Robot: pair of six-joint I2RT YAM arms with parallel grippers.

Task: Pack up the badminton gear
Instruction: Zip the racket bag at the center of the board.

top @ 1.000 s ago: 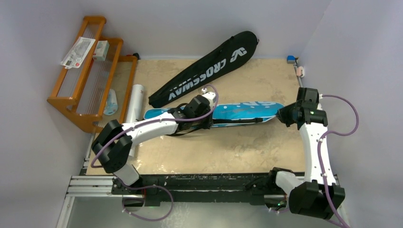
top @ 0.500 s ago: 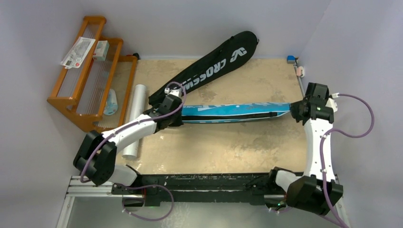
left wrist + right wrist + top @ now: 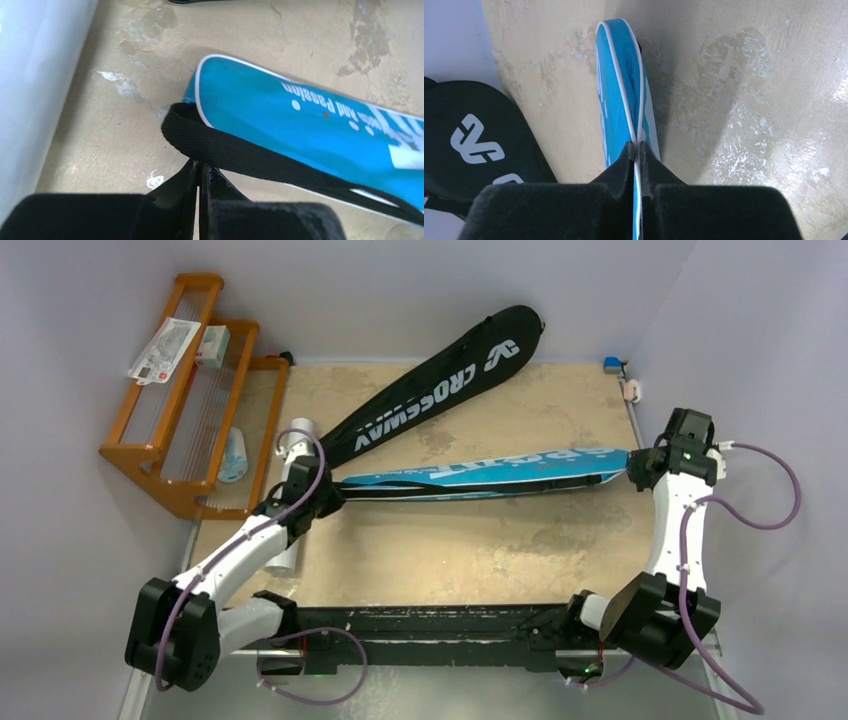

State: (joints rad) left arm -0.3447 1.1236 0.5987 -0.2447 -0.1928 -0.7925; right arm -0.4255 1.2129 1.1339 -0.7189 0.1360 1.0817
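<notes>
Top: blue cover (image 3: 480, 472) spans mid-desk (image 3: 470, 560), left gripper (image 3: 325, 495) at its narrow end, right gripper (image 3: 640, 472) at its wide end. Black cover (image 3: 440, 390) lies diagonally behind it, head past the far edge. Tube (image 3: 283, 558) lies along the left edge beside the rack (image 3: 150, 440). No loose rackets or shuttlecocks in sight.

Left wrist: jaws pressed together, pinching the black strap (image 3: 235, 152) at the cover's tip.

Right wrist: jaws pinching the cover's white-piped rim; this end stands on edge over the desk.

Progress, my read: late-ish. Can't tell whether the covers are filled or zipped. Left to do: stow both covers and the tube.
</notes>
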